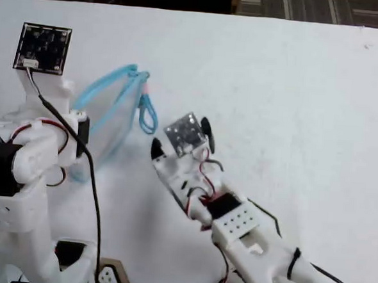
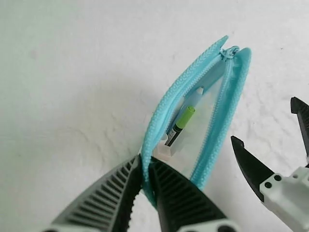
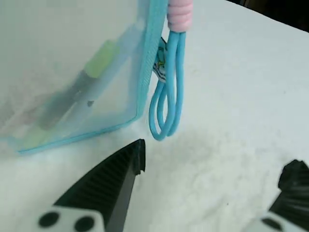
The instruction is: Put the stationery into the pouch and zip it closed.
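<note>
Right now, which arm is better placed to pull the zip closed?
Right. The right gripper is open beside the blue cord loop on the pouch; the left gripper is shut on the other end's rim, anchoring it.

Clerk: Pouches on site?
Inspector: One pouch point(image 1: 111, 108), on one table point(image 1: 275, 89).
Clerk: Contents?
Inspector: One green-capped pen point(image 2: 185, 118) confirmed. Other items inside are too blurred to count.
Clerk: Attachments?
Inspector: One cord loop point(image 3: 166, 96), doubled, with one pink bead point(image 3: 180, 14).
Clerk: Equipment?
Inspector: Two grippers: left gripper point(image 2: 145, 164) and right gripper point(image 3: 212, 162).
</note>
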Tool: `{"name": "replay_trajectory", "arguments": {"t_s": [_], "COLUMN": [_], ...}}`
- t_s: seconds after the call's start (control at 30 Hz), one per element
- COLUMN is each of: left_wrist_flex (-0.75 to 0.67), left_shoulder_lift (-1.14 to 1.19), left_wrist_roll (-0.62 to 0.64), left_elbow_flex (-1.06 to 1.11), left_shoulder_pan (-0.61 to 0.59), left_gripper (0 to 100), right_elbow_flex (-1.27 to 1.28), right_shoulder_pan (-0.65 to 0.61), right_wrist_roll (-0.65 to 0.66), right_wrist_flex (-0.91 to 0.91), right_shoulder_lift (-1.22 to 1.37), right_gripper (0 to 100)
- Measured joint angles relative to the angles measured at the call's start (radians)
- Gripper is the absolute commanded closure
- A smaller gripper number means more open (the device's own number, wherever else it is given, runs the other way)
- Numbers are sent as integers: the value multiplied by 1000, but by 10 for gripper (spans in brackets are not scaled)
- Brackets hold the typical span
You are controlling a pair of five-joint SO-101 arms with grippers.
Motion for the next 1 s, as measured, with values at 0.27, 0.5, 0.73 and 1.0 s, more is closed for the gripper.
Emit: {"name": "replay_trajectory", "arguments": {"t_s": [0.27,0.5,0.73,1.0], "left_wrist_flex": [0,0,0,0], "left_shoulder_lift": [0,0,0,0], "left_wrist_roll": [0,0,0,0], "left_elbow_flex": [0,0,0,0], "left_shoulder_pan": [0,0,0,0], "left_gripper": [978,978,978,978], "right_elbow_flex": [-172,-224,-253,-345], "right_shoulder_pan": [2,-37,-44,-12], "right_wrist_roll": [-129,-181,-184,-186], "right_wrist_flex": [0,9,-9,-78], "right_shoulder_lift": [226,295,331,522], "right_gripper": [579,579,579,579]}}
